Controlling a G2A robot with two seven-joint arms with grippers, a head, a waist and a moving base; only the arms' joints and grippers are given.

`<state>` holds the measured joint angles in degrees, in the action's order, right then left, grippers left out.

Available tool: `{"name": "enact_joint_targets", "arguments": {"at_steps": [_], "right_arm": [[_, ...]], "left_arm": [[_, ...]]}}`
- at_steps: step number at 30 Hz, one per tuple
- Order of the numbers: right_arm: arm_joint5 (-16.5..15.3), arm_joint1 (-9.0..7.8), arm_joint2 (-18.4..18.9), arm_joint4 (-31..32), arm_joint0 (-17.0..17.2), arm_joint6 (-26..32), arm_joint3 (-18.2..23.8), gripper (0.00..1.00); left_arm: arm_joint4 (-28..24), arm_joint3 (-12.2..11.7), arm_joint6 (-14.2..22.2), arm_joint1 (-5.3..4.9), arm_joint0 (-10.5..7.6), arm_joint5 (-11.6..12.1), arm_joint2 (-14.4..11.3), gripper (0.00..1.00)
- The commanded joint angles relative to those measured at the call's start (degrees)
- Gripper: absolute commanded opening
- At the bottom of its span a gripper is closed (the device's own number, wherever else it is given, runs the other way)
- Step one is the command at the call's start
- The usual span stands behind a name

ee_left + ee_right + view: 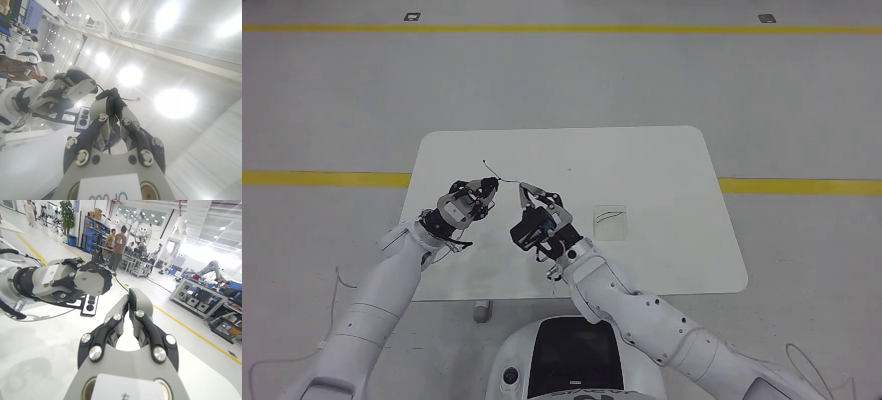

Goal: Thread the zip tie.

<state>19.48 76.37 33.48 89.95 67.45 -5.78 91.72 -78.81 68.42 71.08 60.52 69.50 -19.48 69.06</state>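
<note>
- Top view:
  - Both arms are raised over the near left part of the white table (pixel 662 160).
  - The left gripper (pixel 494 186) and right gripper (pixel 523 188) sit tip to tip, nearly touching.
  - The thin black zip tie (pixel 491 169) pokes out from between them toward the far left.
  - Two more thin strands lie in a clear square tray on the table to the right, well away.
  - The far and right parts of the table give room; the near edge is close under the arms.
- Left wrist view:
  - The left gripper (pixel 113 98) is pinched tight on the zip tie (pixel 132 99), with a short end sticking out past its black-wrapped fingertips.
  - The right gripper (pixel 90 85) hangs just beside.
- Right wrist view:
  - The right gripper (pixel 129 300) is closed, nipping the zip tie (pixel 121 283) at its tips.
  - The strand runs across to the left gripper (pixel 105 281).
  - No closed loop shows, but I judge the strand is already through at the left fingertips and the right gripper is pulling it; which end is the head I cannot tell.
</note>
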Motion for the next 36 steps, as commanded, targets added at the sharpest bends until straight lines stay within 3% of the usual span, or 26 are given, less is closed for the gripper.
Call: {"name": "enact_joint_targets", "arguments": {"at_steps": [1, 36], "right_arm": [[0.0, -0.2, 0.2, 0.0, 0.2, 0.0, 0.2, 0.0], [0.0, -1.92, 1.3, 0.0, 1.5, 0.9, 1.7, 0.0]], "left_arm": [[0.0, 0.0, 0.0, 0.0, 0.0, 0.0, 0.0, 0.0], [0.0, 0.0, 0.0, 0.0, 0.0, 0.0, 0.0, 0.0]]}}
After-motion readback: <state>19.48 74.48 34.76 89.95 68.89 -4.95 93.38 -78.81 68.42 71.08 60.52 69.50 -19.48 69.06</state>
